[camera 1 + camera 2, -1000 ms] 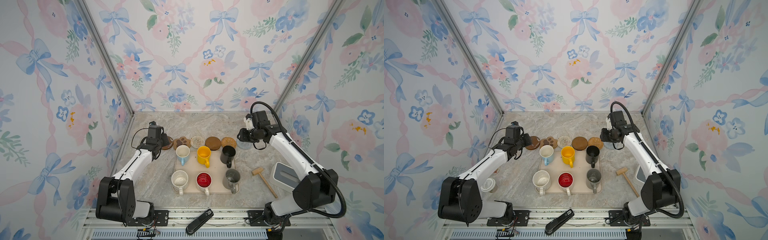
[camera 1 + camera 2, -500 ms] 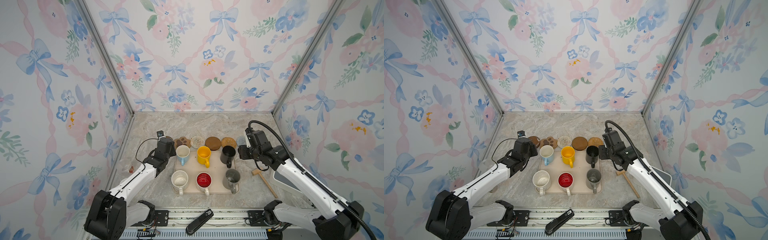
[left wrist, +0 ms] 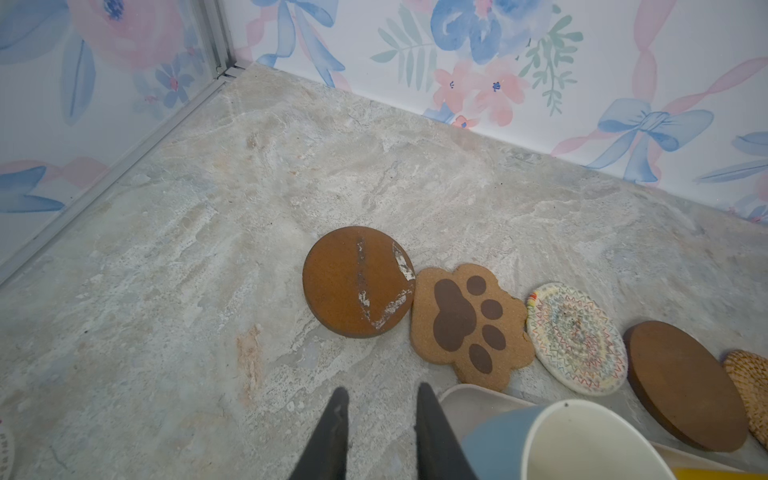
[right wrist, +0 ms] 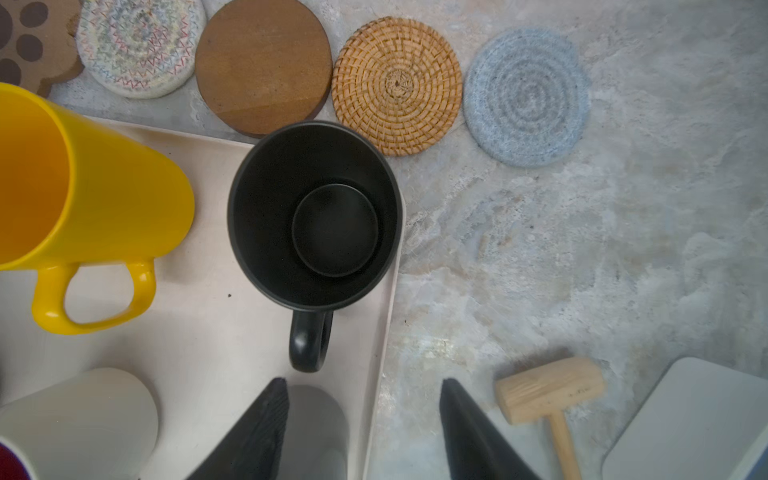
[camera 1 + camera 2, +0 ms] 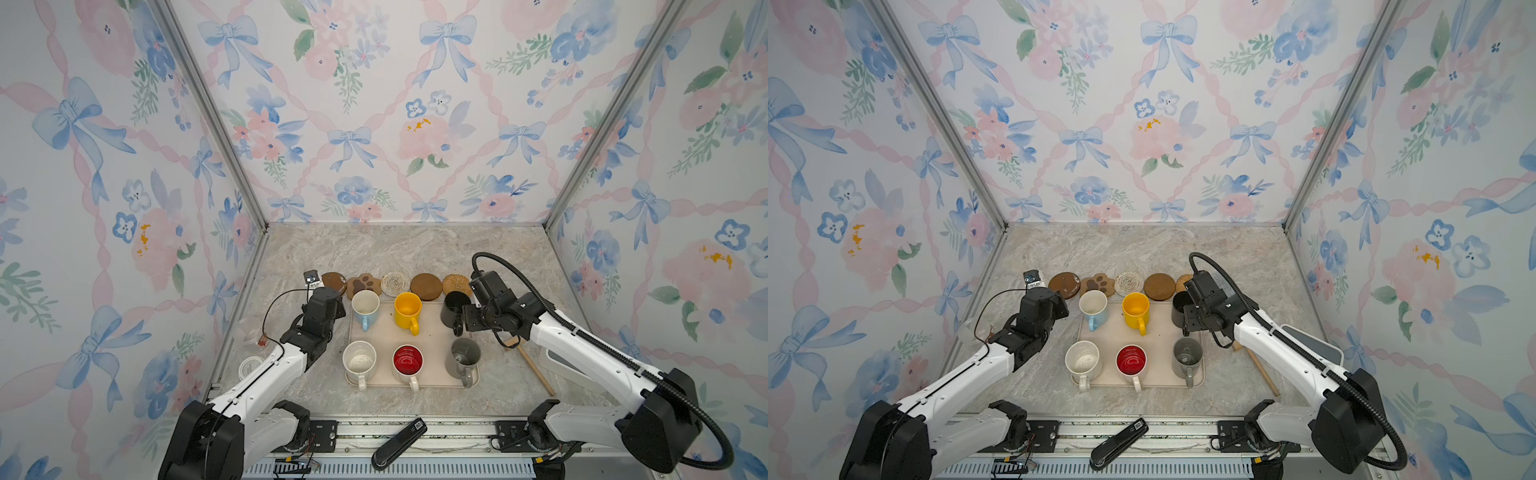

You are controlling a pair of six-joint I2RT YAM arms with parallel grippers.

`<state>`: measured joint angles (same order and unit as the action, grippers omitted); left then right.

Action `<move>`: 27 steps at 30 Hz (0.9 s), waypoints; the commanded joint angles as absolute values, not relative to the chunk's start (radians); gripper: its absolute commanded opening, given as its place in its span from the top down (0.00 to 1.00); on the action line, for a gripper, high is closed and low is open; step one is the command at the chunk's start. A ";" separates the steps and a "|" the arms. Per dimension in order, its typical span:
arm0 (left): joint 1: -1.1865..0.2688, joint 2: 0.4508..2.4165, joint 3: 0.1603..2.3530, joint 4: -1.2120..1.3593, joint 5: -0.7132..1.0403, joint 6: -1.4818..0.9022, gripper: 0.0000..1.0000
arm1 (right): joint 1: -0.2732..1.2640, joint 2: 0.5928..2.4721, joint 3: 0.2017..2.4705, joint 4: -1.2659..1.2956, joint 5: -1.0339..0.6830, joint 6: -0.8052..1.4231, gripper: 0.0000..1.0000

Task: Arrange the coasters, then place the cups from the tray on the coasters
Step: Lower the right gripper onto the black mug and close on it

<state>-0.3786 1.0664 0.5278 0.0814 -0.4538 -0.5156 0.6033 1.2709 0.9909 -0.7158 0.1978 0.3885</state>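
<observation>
Several coasters lie in a row behind the tray point(image 5: 432, 332): dark brown round point(image 3: 357, 282), paw-shaped point(image 3: 469, 324), cream woven point(image 5: 395, 284), wooden disc point(image 5: 426, 286), rattan point(image 4: 397, 85) and grey-blue point(image 4: 527, 96). On the tray stand the cups: light blue point(image 5: 365, 307), yellow point(image 5: 407, 309), black point(image 4: 316, 212), speckled point(image 5: 359, 360), red-inside point(image 5: 407, 360) and grey point(image 5: 462, 357). My left gripper point(image 3: 382, 392) hovers open by a narrow gap over bare table, just short of the dark brown coaster. My right gripper point(image 4: 363, 384) is open over the tray's right edge, close to the black cup's handle.
A wooden mallet point(image 5: 530, 361) and a white-and-grey box point(image 5: 557, 361) lie right of the tray. Clear plastic cups point(image 5: 249, 328) and a lid point(image 5: 251, 368) sit by the left wall. A black tool point(image 5: 399, 442) rests on the front rail.
Both arms have drawn back from the coaster row toward the tray. The right jaws have opened wider beside the black cup. The left jaws have parted slightly.
</observation>
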 commanded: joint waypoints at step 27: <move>-0.373 1.071 0.498 0.153 -0.462 -0.479 0.70 | 0.580 1.502 0.956 -0.558 0.115 0.518 0.57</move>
